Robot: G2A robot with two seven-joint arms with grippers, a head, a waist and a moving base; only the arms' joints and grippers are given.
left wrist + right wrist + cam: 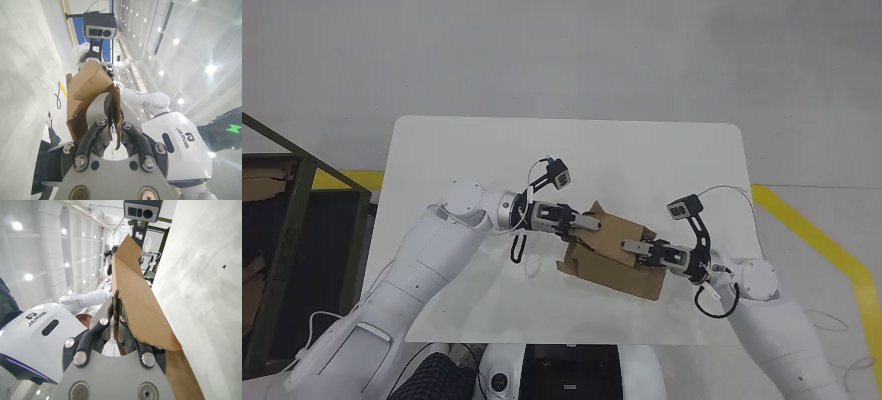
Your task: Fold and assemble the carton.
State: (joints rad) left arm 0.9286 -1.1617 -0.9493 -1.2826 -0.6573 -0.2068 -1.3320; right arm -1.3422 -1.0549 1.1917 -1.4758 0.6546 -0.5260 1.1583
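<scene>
L claw (589,224) slightly open around carton edge, R claw (632,247) pinches opp. edge at table (542,150).

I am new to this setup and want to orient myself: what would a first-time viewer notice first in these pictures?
The brown carton, only partly folded, is held between both arms over the white table, toward the robot's side. The left gripper is opening slightly around one edge of it, and the right gripper is clamped on the opposite side.

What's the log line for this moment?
carton: partly folded, over table | left gripper: slightly open around one carton edge | right gripper: shut on opposite edge
</scene>
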